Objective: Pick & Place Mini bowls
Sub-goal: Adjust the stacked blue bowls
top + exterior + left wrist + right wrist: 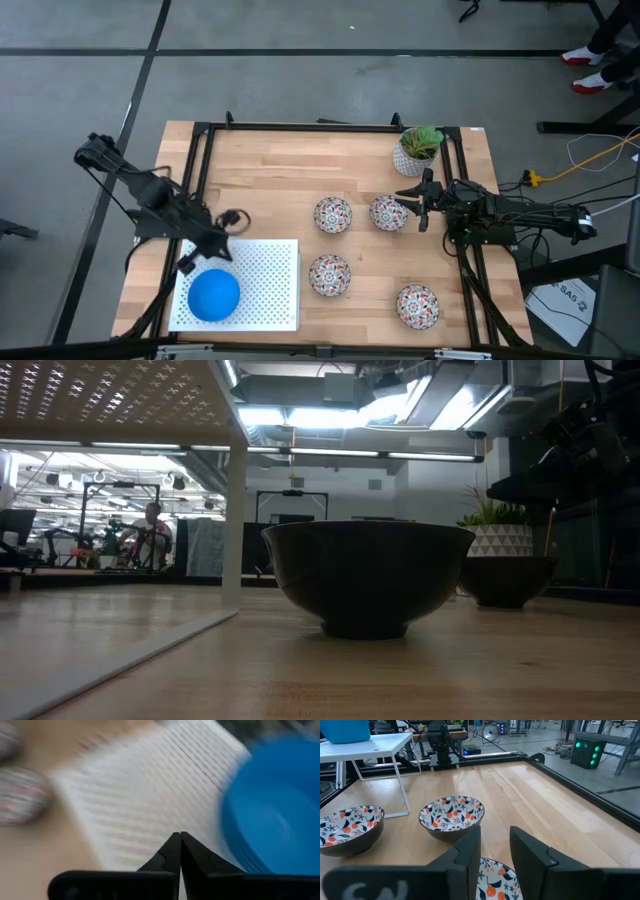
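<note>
Blue bowls (214, 296) sit stacked on white perforated rack (270, 262) at table's (280, 180) near-left corner; four floral bowls (333, 214) mid-right. Left wrist view: left gripper (180, 840) pinched closed, empty, over rack. Right wrist view: right gripper (495, 845) narrowly parted above a floral bowl.

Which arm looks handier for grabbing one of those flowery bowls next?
Probably the right. Its gripper hangs open right by a floral bowl, while the left gripper, jaws shut, is over the white perforated stand near the blue bowls.

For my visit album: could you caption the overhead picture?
Blue bowls stacked on a white rack, four floral bowls on the table, two grippers nearby.
</note>
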{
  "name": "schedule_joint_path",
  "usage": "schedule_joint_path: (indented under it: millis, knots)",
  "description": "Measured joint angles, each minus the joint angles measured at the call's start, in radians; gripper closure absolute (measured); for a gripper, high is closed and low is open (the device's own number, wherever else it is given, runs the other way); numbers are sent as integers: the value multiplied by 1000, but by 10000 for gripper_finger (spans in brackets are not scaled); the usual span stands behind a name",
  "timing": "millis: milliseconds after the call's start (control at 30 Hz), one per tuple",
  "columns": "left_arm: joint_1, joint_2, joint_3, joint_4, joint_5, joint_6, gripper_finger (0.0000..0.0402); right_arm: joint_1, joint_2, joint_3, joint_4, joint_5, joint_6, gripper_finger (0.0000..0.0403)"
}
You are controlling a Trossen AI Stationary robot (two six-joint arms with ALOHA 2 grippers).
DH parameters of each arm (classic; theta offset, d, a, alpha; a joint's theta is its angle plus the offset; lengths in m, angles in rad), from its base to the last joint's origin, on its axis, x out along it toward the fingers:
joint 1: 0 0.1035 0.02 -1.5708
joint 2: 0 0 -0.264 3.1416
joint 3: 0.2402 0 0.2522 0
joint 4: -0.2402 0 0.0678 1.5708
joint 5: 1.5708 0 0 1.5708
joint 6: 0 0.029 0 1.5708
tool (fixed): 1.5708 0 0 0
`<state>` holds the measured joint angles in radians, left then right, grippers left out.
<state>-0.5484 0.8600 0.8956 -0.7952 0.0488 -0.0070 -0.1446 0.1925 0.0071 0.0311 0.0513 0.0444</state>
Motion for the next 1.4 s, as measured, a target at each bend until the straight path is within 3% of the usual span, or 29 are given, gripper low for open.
schedule_joint_path:
  millis: [100, 200, 600, 900, 1233, 1400]
  knots:
    - [0, -32, 31, 94, -129, -7, 399, 0, 0, 0, 0, 0, 0, 299]
    - [0, -34, 40, 207, -147, -27, 400, 0, 0, 0, 0, 0, 0, 299]
    - [1, 196, 40, 261, 99, 55, 400, 0, 0, 0, 0, 0, 0, 299]
    - [10, 274, 40, 273, 286, 88, 399, 0, 0, 0, 0, 0, 0, 299]
    - [-1, 252, 40, 132, 352, 100, 399, 0, 0, 0, 0, 0, 0, 299]
    - [0, 202, 40, 112, 262, 100, 399, 0, 0, 0, 0, 0, 0, 299]
